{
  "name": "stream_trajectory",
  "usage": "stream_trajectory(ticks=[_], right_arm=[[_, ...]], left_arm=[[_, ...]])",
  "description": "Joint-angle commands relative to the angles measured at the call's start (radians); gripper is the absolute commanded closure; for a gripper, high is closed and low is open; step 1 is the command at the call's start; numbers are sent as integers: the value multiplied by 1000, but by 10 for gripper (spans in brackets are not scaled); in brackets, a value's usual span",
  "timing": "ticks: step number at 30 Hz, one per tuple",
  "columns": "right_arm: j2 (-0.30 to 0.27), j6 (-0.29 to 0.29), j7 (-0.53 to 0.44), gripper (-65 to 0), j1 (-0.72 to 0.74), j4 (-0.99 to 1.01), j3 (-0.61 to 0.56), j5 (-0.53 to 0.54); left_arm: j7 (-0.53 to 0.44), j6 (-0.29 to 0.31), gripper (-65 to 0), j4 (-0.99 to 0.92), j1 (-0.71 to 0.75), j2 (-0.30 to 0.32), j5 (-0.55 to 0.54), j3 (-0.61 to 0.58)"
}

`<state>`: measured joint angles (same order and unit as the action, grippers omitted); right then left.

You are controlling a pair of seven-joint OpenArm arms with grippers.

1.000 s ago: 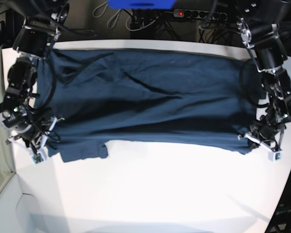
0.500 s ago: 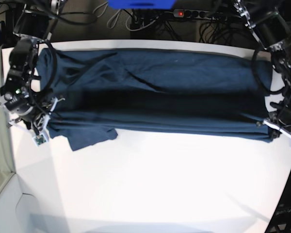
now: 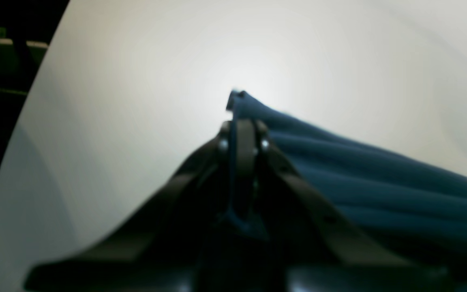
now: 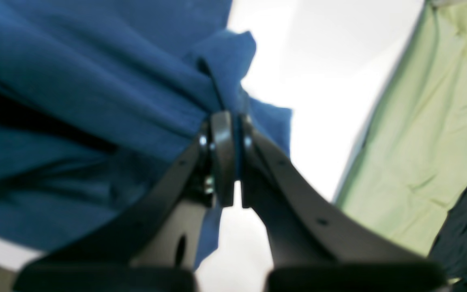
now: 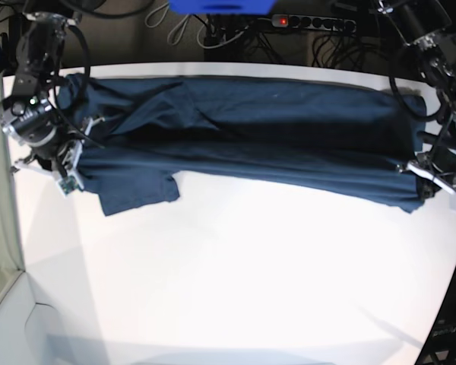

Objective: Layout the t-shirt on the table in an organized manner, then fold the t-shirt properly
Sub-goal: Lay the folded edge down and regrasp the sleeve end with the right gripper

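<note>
The shirt (image 5: 243, 137) lies stretched in a long dark-blue band across the far half of the surface (image 5: 235, 289), running nearly from one side edge to the other. Its far edge sits close along the far rim of the surface, and the near edge looks lifted, casting a shadow band along the cloth's middle. One sleeve hangs out flat from the shirt's near edge, at the end by the right gripper.

The right gripper (image 5: 70, 173) is at that sleeve end of the shirt, jaws clenched on the cloth. The right wrist view shows it plainly: the two black jaws pressed together with a bunched fold of blue fabric pinched between the tips, cloth gathering into ridges that run away from the pinch. Beyond that end of the shirt there is white surface, then a pale green sheet (image 4: 420, 121) past the edge.

The left gripper (image 5: 435, 182) is at the opposite end of the shirt, on its near corner, jaws also clenched on cloth. From the left wrist view, a thin edge of fabric stands up between the closed tips and pokes out just past them, while the rest of the shirt trails off in soft parallel folds. Bare surface lies all around that corner.

Loose cables lie behind the shirt, beyond the surface's far rim.
</note>
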<state>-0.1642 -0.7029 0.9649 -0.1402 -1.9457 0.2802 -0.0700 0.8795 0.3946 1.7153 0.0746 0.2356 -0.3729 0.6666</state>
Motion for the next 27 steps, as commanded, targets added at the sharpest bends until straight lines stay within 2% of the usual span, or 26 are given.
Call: stream_trajectory(ticks=[1, 5, 12, 25, 27], right_arm=[[-2, 5, -13, 0, 1, -16, 4, 3], [-2, 5, -17, 0, -34, -7, -2, 6], [-2, 5, -22, 0, -68, -4, -97, 3], [-7, 5, -24, 0, -23, 193, -95, 2], [-7, 5, -24, -40, -26, 191, -95, 2]], left_arm=[[-12, -3, -2, 16, -2, 18, -13, 23], [-10, -3, -2, -25, 6, 17, -11, 51], [-16, -3, -2, -142, 6, 18, -18, 51], [-13, -3, -4, -162, 23, 20, -18, 51], [-12, -3, -5, -162, 31, 20, -18, 51]])
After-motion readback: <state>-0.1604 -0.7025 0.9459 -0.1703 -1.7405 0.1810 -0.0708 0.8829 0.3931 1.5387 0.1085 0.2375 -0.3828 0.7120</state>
